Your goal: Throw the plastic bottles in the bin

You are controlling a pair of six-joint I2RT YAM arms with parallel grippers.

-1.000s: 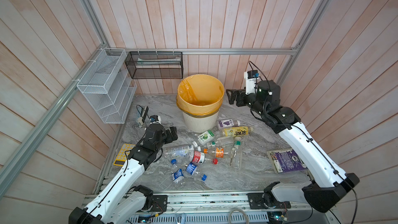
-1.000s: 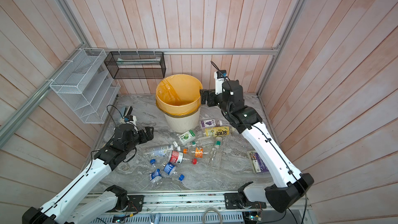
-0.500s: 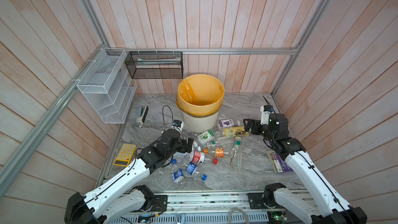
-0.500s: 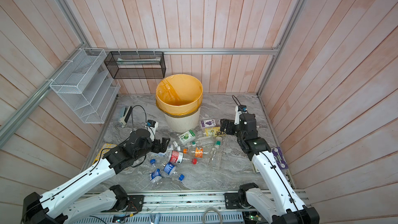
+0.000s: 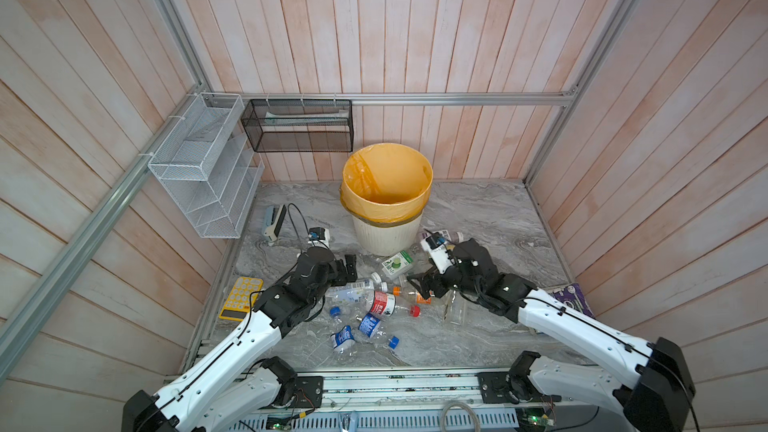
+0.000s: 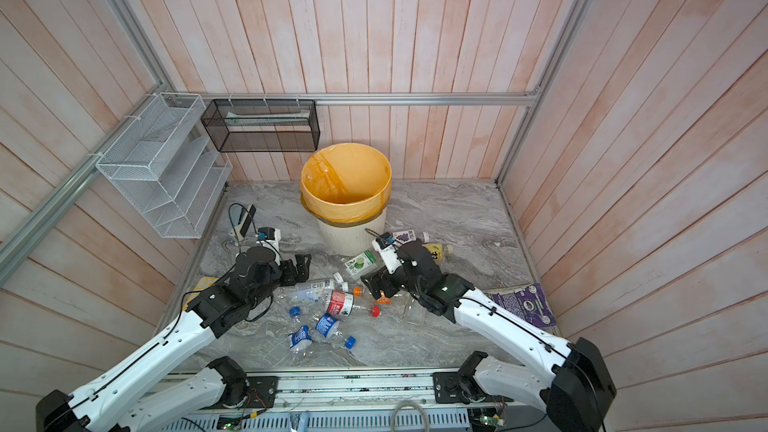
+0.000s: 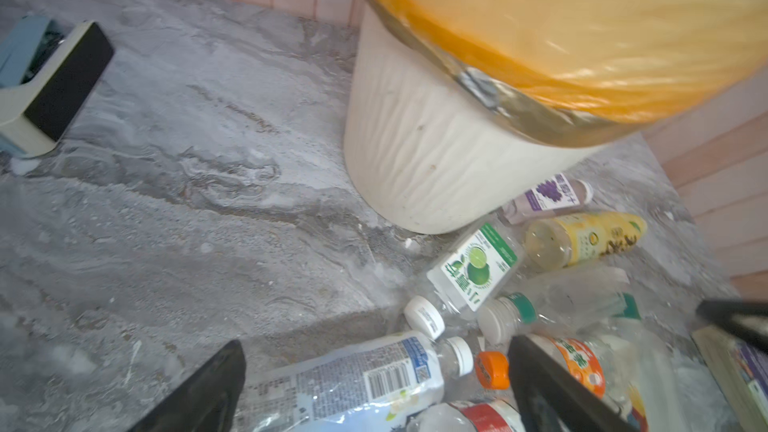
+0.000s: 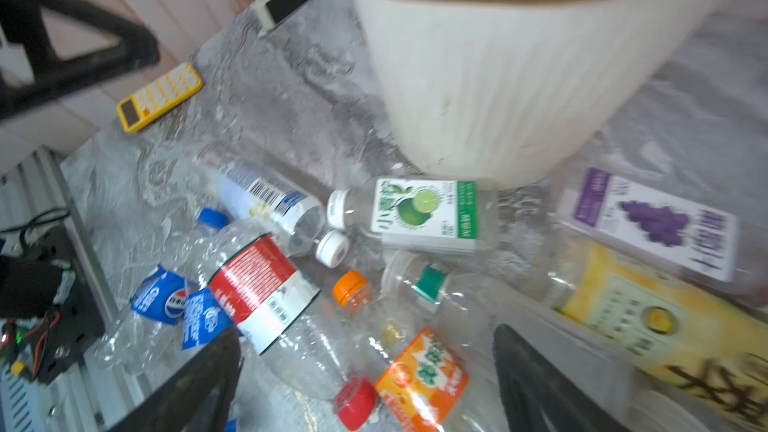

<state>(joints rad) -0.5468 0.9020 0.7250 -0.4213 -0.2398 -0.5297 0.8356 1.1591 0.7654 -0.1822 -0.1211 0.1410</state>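
Observation:
The bin [image 5: 386,238] is a cream ribbed bucket with a yellow-orange bag over its rim, standing at the back centre. Several plastic bottles lie in front of it, among them a green-label one [image 5: 397,263], a red-label one [image 5: 382,304] and a crushed blue-label one [image 5: 368,324]. My left gripper [image 5: 347,268] is open and low at the left of the pile. In the left wrist view its jaws straddle a pale-blue-label bottle [image 7: 353,380]. My right gripper [image 5: 419,284] is open over the pile. An orange-label bottle [image 8: 419,376] lies between its fingers [image 8: 199,376].
A yellow calculator [image 5: 241,299] lies at the left edge and a stapler [image 5: 274,220] behind it. A white mesh rack [image 5: 208,168] and a black mesh basket [image 5: 299,126] hang on the walls. A purple booklet [image 5: 571,299] lies at the right. Purple-label [image 6: 405,236] and yellow-label [image 6: 434,249] bottles lie right of the bin.
My right arm has swung down from beside the bin's rim to the bottle pile. My left arm has shifted a little right and slightly toward the front, at the pile's left edge.

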